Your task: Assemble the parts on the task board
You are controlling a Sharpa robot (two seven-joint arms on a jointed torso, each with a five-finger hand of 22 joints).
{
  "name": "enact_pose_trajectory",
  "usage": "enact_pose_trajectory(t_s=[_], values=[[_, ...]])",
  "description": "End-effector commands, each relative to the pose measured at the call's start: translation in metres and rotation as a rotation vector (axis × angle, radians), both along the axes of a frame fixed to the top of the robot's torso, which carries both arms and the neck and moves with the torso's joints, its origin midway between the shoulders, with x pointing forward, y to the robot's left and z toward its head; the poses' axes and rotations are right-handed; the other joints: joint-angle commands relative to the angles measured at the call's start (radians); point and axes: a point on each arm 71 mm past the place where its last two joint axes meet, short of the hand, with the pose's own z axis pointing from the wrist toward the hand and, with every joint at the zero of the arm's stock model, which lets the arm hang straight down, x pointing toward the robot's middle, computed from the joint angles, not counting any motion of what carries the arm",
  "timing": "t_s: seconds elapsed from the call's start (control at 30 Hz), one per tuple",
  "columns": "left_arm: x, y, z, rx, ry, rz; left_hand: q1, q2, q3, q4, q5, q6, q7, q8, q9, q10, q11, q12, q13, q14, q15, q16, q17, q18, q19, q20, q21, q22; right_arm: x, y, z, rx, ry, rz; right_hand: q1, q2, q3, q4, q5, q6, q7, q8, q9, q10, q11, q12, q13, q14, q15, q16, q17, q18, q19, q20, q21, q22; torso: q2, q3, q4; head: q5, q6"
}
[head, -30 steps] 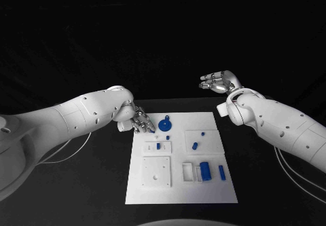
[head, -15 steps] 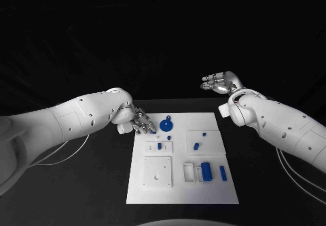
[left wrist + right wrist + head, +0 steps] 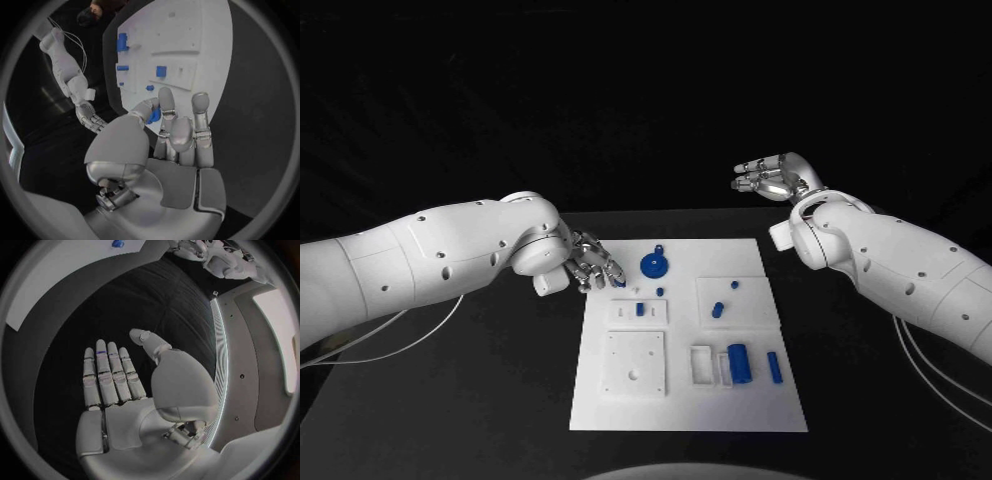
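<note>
The white task board (image 3: 689, 405) lies mid-table with blue parts on it: a round disc with a stem (image 3: 652, 266), small pegs (image 3: 656, 292), a peg (image 3: 639, 310) in a white block, and two rods (image 3: 736, 362) near the front. My left hand (image 3: 593, 262) hovers at the board's far left corner, fingers angled down beside the disc. In the left wrist view a patch of blue (image 3: 154, 116) shows between its thumb and fingers (image 3: 166, 102); whether it is held is unclear. My right hand (image 3: 769, 177) is raised beyond the far right corner, its fingers (image 3: 106, 372) straight, holding nothing.
A white square plate (image 3: 633, 365) and a small open frame (image 3: 700, 364) sit on the board's near half. A raised white panel (image 3: 744, 300) carries two more blue pieces (image 3: 715, 309). Black table (image 3: 473, 400) surrounds the board. The right arm (image 3: 65, 70) appears in the left wrist view.
My left arm has swung outward and lower while its hand stays at the board's far left corner. My right hand has drifted slightly to the right.
</note>
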Motion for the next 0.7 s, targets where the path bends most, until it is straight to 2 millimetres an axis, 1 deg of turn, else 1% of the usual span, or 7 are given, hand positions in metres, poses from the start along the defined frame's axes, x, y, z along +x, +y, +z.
enact_pose_trajectory(t_s=[0.03,0.13,0.2,0.4,0.6,0.67,0.7], values=[[-0.005,0.001,0.003,0.004,-0.054,0.038,-0.01,-0.001,0.079,-0.079,0.014,0.069,-0.06,-0.002,0.171,0.046,-0.006,0.009,-0.002,0.007,-0.001,-0.004,0.002,0.008,0.007,-0.001,0.004,0.017,-0.001,0.0,-0.001,-0.007,0.0,0.015,0.002,0.01,-0.006,0.001,0.005,-0.007,0.001,-0.003,-0.001,-0.008,0.001,-0.004,-0.002,-0.007,0.002,-0.004,-0.001,0.006,-0.009,0.0,-0.004,-0.001,-0.002,-0.0012,0.0037,0.002,-0.002],[-0.012,0.004,0.003,0.014,-0.07,0.036,-0.015,-0.005,0.081,-0.082,0.026,0.076,-0.061,-0.005,0.173,0.046,-0.007,0.016,-0.004,0.01,-0.001,-0.006,0.003,0.009,0.009,-0.001,0.004,0.017,-0.001,-0.002,-0.001,-0.009,0.001,0.013,0.002,0.01,-0.006,0.001,0.005,-0.007,0.001,-0.003,-0.001,-0.008,0.001,-0.004,-0.002,-0.007,0.002,-0.004,-0.001,0.006,-0.009,0.0,-0.004,-0.001,-0.004,-0.0028,0.0058,0.002,-0.005],[-0.017,0.005,0.001,0.022,-0.077,0.034,-0.017,-0.006,0.081,-0.083,0.03,0.08,-0.062,-0.007,0.173,0.047,-0.008,0.02,-0.006,0.011,-0.001,-0.006,0.004,0.01,0.011,-0.001,0.005,0.017,-0.002,-0.003,-0.002,-0.009,0.002,0.012,0.002,0.01,-0.006,0.001,0.005,-0.007,0.001,-0.003,-0.001,-0.008,0.001,-0.004,-0.002,-0.007,0.002,-0.004,-0.001,0.006,-0.009,0.0,-0.004,-0.001,-0.003,-0.0035,0.0057,0.003,-0.006],[-0.026,0.005,-0.002,0.042,-0.108,0.031,-0.022,-0.01,0.083,-0.087,0.045,0.088,-0.064,-0.009,0.176,0.047,-0.009,0.027,-0.008,0.012,-0.002,-0.006,0.006,0.013,0.013,0.002,0.006,0.017,-0.002,-0.003,-0.003,-0.01,0.003,0.011,0.002,0.01,-0.006,0.001,0.005,-0.007,0.001,-0.003,-0.001,-0.008,0.001,-0.004,-0.002,-0.007,0.002,-0.004,-0.001,0.006,-0.009,0.0,-0.004,-0.001,-0.003,-0.0016,0.0066,0.004,-0.01],[-0.031,-0.001,-0.01,0.046,-0.122,0.024,-0.026,-0.012,0.086,-0.089,0.053,0.092,-0.065,-0.011,0.176,0.047,-0.009,0.031,-0.01,0.013,-0.002,-0.005,0.006,0.015,0.014,0.003,0.007,0.017,-0.002,-0.002,-0.003,-0.009,0.004,0.012,0.002,0.01,-0.006,0.001,0.005,-0.007,0.001,-0.003,-0.001,-0.008,0.001,-0.004,-0.002,-0.007,0.002,-0.004,-0.001,0.006,-0.009,0.0,-0.004,-0.001,-0.003,-0.0023,0.0043,0.004,-0.008],[-0.031,-0.004,-0.012,0.047,-0.124,0.021,-0.028,-0.013,0.086,-0.089,0.055,0.093,-0.065,-0.012,0.177,0.047,-0.009,0.032,-0.011,0.013,-0.002,-0.006,0.006,0.016,0.014,0.004,0.007,0.017,-0.002,-0.002,-0.003,-0.009,0.004,0.012,0.002,0.01,-0.006,0.001,0.005,-0.007,0.001,-0.003,-0.001,-0.008,0.001,-0.004,-0.002,-0.007,0.002,-0.004,-0.001,0.006,-0.009,0.0,-0.004,-0.001,-0.003,-0.0027,0.0045,0.005,-0.009],[-0.032,-0.006,-0.014,0.048,-0.124,0.016,-0.028,-0.013,0.087,-0.09,0.055,0.094,-0.065,-0.012,0.178,0.047,-0.009,0.034,-0.011,0.013,-0.002,-0.006,0.006,0.017,0.014,0.005,0.007,0.017,-0.002,-0.002,-0.003,-0.009,0.005,0.013,0.002,0.01,-0.006,0.001,0.005,-0.007,0.001,-0.003,-0.001,-0.008,0.001,-0.004,-0.002,-0.007,0.002,-0.004,-0.001,0.006,-0.009,0.0,-0.004,-0.001,-0.002,-0.0018,0.004,0.006,-0.01]])
